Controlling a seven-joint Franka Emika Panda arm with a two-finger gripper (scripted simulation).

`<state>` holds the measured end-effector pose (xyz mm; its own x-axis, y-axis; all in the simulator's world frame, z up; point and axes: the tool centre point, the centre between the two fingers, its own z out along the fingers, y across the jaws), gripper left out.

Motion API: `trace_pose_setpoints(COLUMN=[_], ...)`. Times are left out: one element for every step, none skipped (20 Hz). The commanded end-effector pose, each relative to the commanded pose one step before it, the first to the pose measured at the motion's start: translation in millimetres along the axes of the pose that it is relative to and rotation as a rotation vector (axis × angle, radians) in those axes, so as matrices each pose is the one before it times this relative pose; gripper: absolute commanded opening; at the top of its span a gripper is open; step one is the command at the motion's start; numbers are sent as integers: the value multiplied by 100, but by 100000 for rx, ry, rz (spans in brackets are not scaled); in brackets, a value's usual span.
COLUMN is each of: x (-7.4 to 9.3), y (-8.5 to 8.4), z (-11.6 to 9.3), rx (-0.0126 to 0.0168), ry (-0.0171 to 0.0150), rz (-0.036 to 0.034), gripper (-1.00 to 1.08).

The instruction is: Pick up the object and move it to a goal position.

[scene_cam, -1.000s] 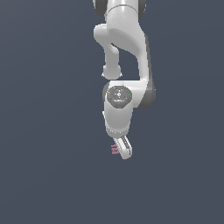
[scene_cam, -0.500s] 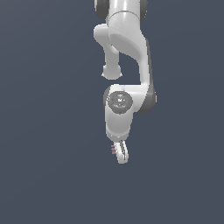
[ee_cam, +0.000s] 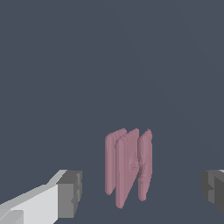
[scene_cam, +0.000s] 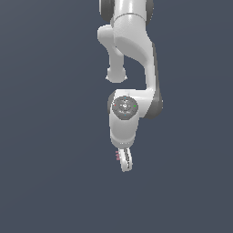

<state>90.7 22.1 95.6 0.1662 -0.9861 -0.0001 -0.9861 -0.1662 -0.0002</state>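
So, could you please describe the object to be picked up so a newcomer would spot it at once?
Follow the white arm down to its fingers. Beside them, on the exterior view's left, sits the object: a small pinkish piece of upright ribbed slabs, the only coloured thing against the grey.

The exterior view looks from well back at the whole arm, which reaches toward the lower frame over plain grey ground. The wrist view sits close, facing out past the hand (ee_cam: 140,192). The 2 views share the hand (scene_cam: 126,164) and the pink object (ee_cam: 128,165) (scene_cam: 118,156) beside it.
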Motion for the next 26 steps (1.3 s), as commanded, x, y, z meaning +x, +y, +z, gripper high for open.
trace_pose_setpoints(x=[-21,28,-27,35,-39,38,3,10,-31,25,-14,-6,3,12,15,5,0,0,0,0,0,0,0,0,0,0], y=[13,9,5,18,12,28,24,21,8,7,-9,-19,-31,-42,-39,-12,0,0,0,0,0,0,0,0,0,0], z=[341,301,387,469,553,629,620,528,438,344,255,163,71,-20,-75,-31,0,0,0,0,0,0,0,0,0,0], rx=[-38,3,0,3,0,3,2,2,0,2,0,0,0,0,0,0,0,0,0,0,0,0,0,0,0,0], ry=[-2,-1,0,-1,0,-1,0,0,0,0,0,0,0,0,0,0,0,0,0,0,0,0,0,0,0,0], rz=[5,69,0,98,0,120,69,69,0,69,0,0,0,0,0,0,0,0,0,0,0,0,0,0,0,0], gripper=[100,100,100,100,100,100,100,100,100,100,100,100,100,100,100,100,-100,-100,-100,-100,-100,-100,-100,-100,-100,-100])
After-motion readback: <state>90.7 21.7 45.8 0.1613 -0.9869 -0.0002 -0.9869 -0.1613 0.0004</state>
